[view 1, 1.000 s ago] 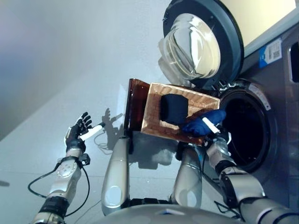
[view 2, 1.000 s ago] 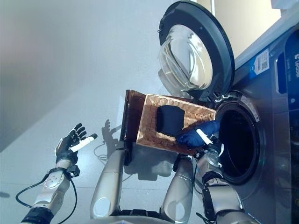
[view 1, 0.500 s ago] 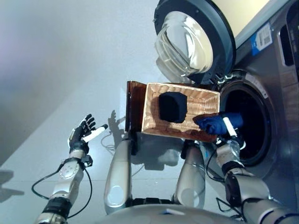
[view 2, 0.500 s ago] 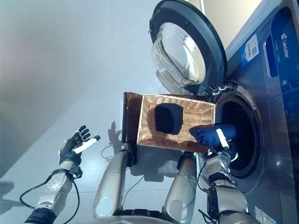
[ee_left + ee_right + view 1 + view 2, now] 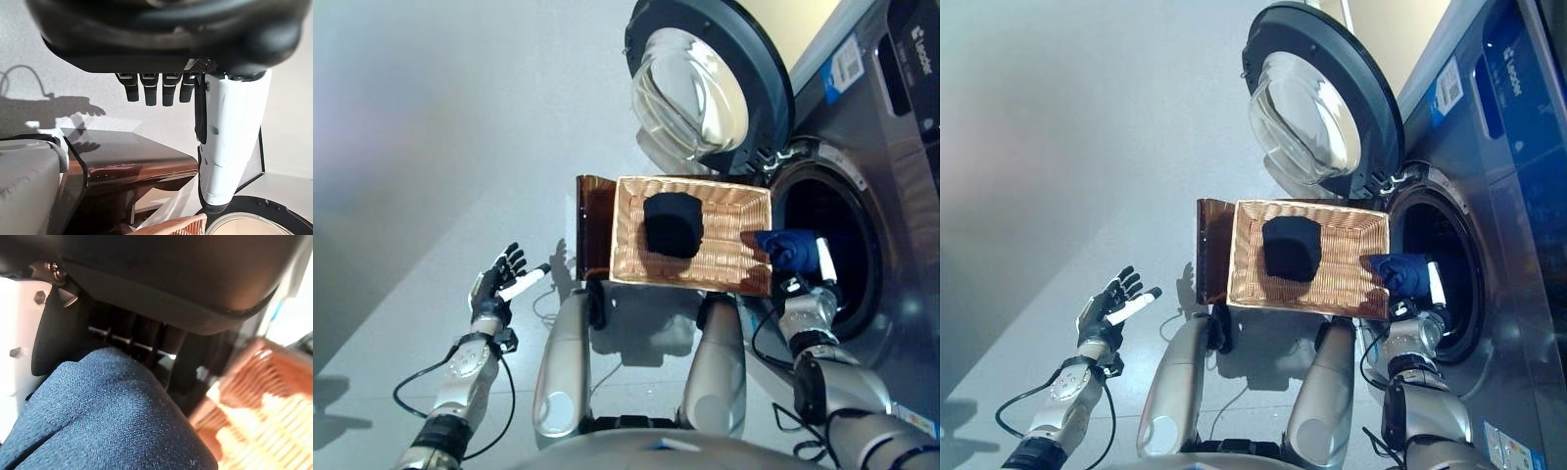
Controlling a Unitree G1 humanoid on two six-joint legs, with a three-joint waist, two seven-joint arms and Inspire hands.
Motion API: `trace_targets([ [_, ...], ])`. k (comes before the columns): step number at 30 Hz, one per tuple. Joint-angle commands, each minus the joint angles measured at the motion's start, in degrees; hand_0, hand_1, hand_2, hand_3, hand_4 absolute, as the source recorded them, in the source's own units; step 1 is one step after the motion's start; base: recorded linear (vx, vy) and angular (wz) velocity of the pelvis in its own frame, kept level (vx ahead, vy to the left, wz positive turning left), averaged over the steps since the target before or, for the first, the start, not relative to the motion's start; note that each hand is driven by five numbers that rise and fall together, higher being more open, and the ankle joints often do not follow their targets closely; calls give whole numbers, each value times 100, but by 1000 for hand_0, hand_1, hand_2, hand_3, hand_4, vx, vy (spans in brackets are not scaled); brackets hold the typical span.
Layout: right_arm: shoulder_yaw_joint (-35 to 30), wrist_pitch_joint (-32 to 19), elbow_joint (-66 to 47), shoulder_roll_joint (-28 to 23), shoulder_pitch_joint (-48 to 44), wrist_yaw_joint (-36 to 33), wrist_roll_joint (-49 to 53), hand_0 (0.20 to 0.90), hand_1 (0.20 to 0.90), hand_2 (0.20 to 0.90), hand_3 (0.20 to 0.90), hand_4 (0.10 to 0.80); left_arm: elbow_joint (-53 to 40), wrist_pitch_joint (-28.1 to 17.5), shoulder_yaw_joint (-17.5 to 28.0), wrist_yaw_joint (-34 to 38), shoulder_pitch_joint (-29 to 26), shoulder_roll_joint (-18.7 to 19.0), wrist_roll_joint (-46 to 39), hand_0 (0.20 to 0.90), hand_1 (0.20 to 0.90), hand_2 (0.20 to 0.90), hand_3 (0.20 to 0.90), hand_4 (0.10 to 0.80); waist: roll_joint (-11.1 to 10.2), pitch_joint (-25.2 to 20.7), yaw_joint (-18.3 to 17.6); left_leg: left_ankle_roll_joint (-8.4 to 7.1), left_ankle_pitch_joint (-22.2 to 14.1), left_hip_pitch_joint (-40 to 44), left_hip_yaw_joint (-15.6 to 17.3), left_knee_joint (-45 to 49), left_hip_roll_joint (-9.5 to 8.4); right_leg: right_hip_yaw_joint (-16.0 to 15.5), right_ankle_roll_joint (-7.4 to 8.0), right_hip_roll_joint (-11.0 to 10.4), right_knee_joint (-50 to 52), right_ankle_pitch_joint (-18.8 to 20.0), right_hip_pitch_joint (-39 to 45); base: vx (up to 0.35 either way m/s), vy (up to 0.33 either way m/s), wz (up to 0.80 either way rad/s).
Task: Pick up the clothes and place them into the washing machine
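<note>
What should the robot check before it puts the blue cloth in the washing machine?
1. Washing machine door open: ok, it is swung wide and the drum opening is uncovered.
2. Blue cloth in the right hand: ok, the fingers are curled round it, as the right wrist view shows.
3. Cloth at the opening: ok, it hangs at the drum's mouth, beside the wicker basket.
4. Cloth fully clear of the basket's edge: cannot tell.
5. Left hand out of the way: ok, open and far off to the robot's left.
6. More clothes left: not ok, a black cloth lies in the basket.
</note>
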Motion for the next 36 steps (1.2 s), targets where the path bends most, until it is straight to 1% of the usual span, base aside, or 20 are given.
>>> trace_targets([
  [1, -379, -802, -248, -326, 28, 28, 509, 200, 200, 200, 200, 300, -210, -318, 289, 121, 235, 216, -75, 900, 900, 900, 900, 800, -12, -331, 20, -890, 220, 35, -745, -106, 593, 381, 51, -291, -5, 224, -46, 36, 25, -3],
  [8, -822, -1114, -176, -194, -211, -151, 1075, 200, 200, 200, 200, 300, -261, -298, 256, 209, 314, 207, -106, 900, 900, 900, 900, 800, 39, -377, 67, -874, 13, -66, -718, 189, 567, 456, 43, -296, 283, 44, -192, 8, 4, 0],
  [11, -907, -1232, -83, -192, -378, -301, 1190, 200, 200, 200, 200, 300, -257, -286, 230, 244, 342, 239, -126, 900, 900, 900, 900, 800, 77, -414, 95, -867, -8, -97, -706, 211, 556, 484, 40, -298, 310, 38, -256, 0, 0, 0],
  [13, -938, -1222, -43, -270, -487, -357, 1191, 200, 200, 200, 200, 300, -336, -290, 208, 243, 369, 267, -134, 900, 900, 900, 900, 800, 110, -436, 117, -858, 1, -131, -704, 185, 541, 508, 49, -301, 293, 52, -298, 0, 0, 0],
  [16, -1054, -1252, -5, -488, -652, -423, 1304, 200, 200, 200, 200, 300, -434, -296, 150, 215, 432, 320, -151, 900, 900, 900, 900, 800, 170, -450, 134, -851, 35, -200, -697, 147, 526, 522, 55, -302, 249, 71, -340, 0, 0, 0],
  [20, -1238, -1473, 219, -819, -1043, -603, 1694, 200, 200, 200, 200, 300, -546, -242, -22, 210, 442, 400, -178, 900, 900, 900, 900, 800, 254, -481, 163, -845, 23, -287, -687, 197, 484, 570, 57, -302, 311, 63, -425, 0, 0, 0],
  [25, -1421, -1646, 384, -1224, -1333, -1005, 1862, 200, 200, 200, 200, 300, -626, -191, -81, 226, 451, 459, -248, 900, 900, 900, 900, 800, 303, -601, 149, -843, -3, -300, -663, 190, 482, 594, 62, -309, 373, 33, -500, 12, 3, 1],
  [27, -1541, -1740, 423, -1456, -1379, -1181, 1846, 200, 200, 200, 200, 300, -641, -170, -93, 205, 473, 463, -288, 900, 900, 900, 900, 800, 338, -637, 143, -848, 1, -316, -663, 179, 470, 618, 72, -310, 373, 30, -532, 0, 0, 0],
  [29, -1554, -1750, 439, -1536, -1390, -1254, 1827, 200, 200, 200, 200, 300, -660, -167, -102, 204, 485, 480, -299, 900, 900, 900, 900, 800, 347, -651, 139, -846, 0, -310, -656, 173, 471, 624, 73, -312, 372, 27, -537, 0, 0, 0],
  [31, -1625, -1862, 399, -1750, -1423, -1401, 1810, 200, 200, 200, 200, 300, -673, -154, -106, 209, 513, 506, -328, 900, 900, 900, 900, 800, 353, -680, 104, -843, 6, -300, -641, 137, 489, 627, 79, -309, 358, 25, -543, 0, 0, 0],
  [34, -1698, -1955, 378, -1929, -1387, -1495, 1809, 200, 200, 200, 200, 300, -676, -148, -90, 218, 546, 534, -344, 900, 900, 900, 900, 800, 355, -691, 85, -838, -3, -305, -632, 142, 500, 617, 84, -304, 370, 14, -550, 3, 1, 3],
  [36, -1671, -1925, 454, -1981, -1346, -1541, 1767, 200, 200, 200, 200, 300, -653, -145, -93, 214, 546, 550, -354, 900, 900, 900, 900, 800, 352, -698, 78, -840, -7, -311, -633, 146, 500, 613, 82, -299, 364, 14, -538, 0, 0, 0],
])
